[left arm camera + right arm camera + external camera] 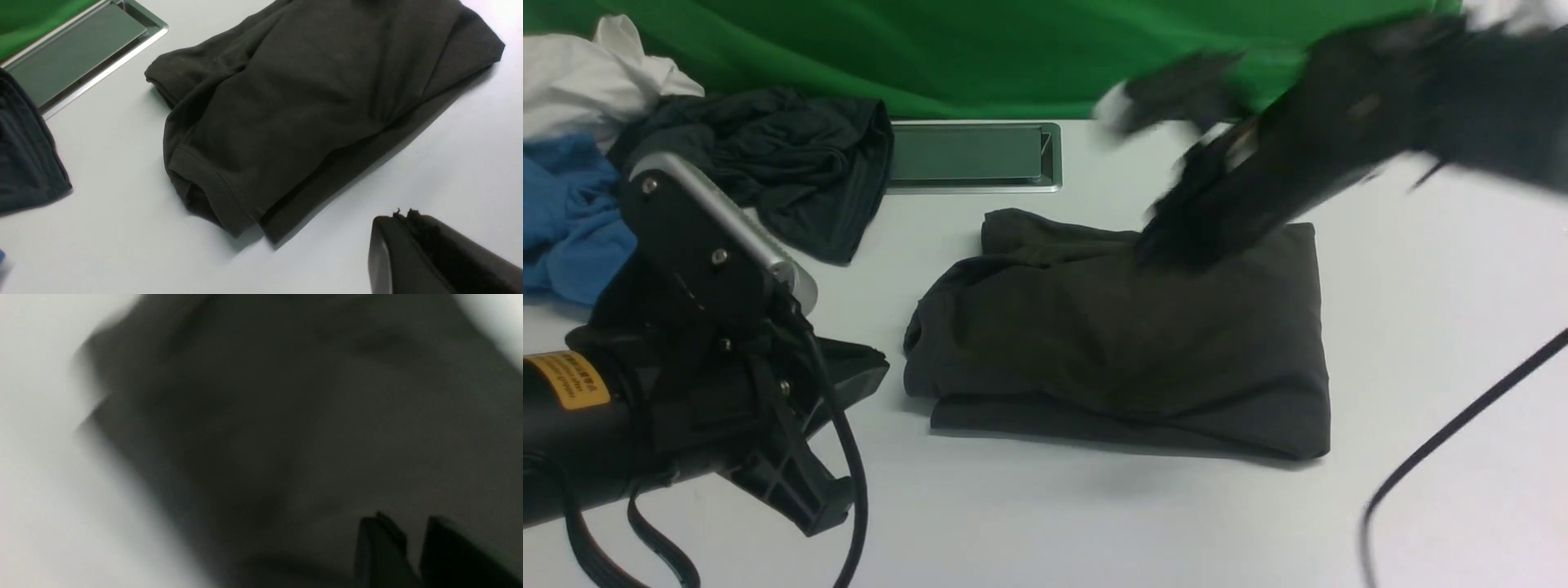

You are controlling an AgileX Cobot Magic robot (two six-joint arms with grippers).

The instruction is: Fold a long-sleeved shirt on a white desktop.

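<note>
The long-sleeved shirt (1127, 343) lies folded into a thick dark rectangle in the middle of the white desktop (1421, 286); its logo is hidden. The left wrist view shows its hemmed folded edge (286, 102). My left gripper (870, 367) hovers high to the left of the shirt, apart from it; its fingers (402, 214) are pressed together with nothing between them. My right gripper (1176, 237), smeared by motion, is over the shirt's far edge. Seen from the right wrist, it (410, 522) is well above the cloth (265, 437) with a narrow gap between its fingers and nothing in it.
A silver-framed cable hatch (972, 155) sits behind the shirt. A black-grey garment (784, 163), a blue one (564, 212) and a white one (588, 73) are heaped at the far left. A black cable (1462, 425) hangs at the right front. Green cloth backs the table.
</note>
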